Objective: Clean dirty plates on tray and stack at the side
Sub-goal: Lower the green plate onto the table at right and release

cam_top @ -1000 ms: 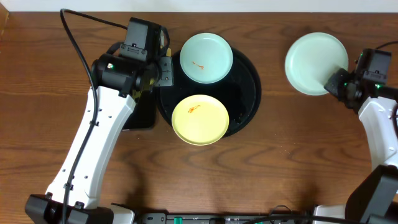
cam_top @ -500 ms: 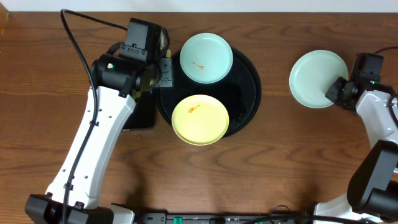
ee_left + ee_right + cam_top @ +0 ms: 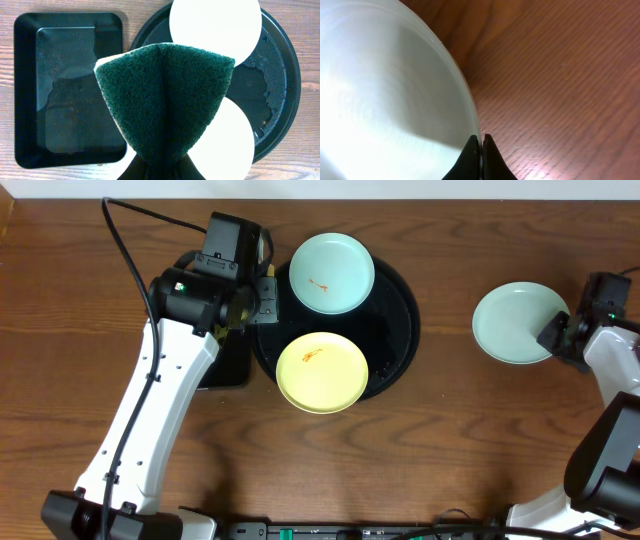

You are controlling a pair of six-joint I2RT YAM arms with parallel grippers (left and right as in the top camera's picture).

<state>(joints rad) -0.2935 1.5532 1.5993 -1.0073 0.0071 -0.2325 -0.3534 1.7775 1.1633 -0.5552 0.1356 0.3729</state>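
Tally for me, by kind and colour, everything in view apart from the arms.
mint-blue plates: 2
yellow plate: 1
round black tray: 1
rectangular black tray: 1
green scouring pad: 1
Total: 6

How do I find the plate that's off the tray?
Start at the big round black tray. Right of it, above the wooden table, is a mint plate pinched by the right pincer. It alone is off the tray and shows no orange smear.
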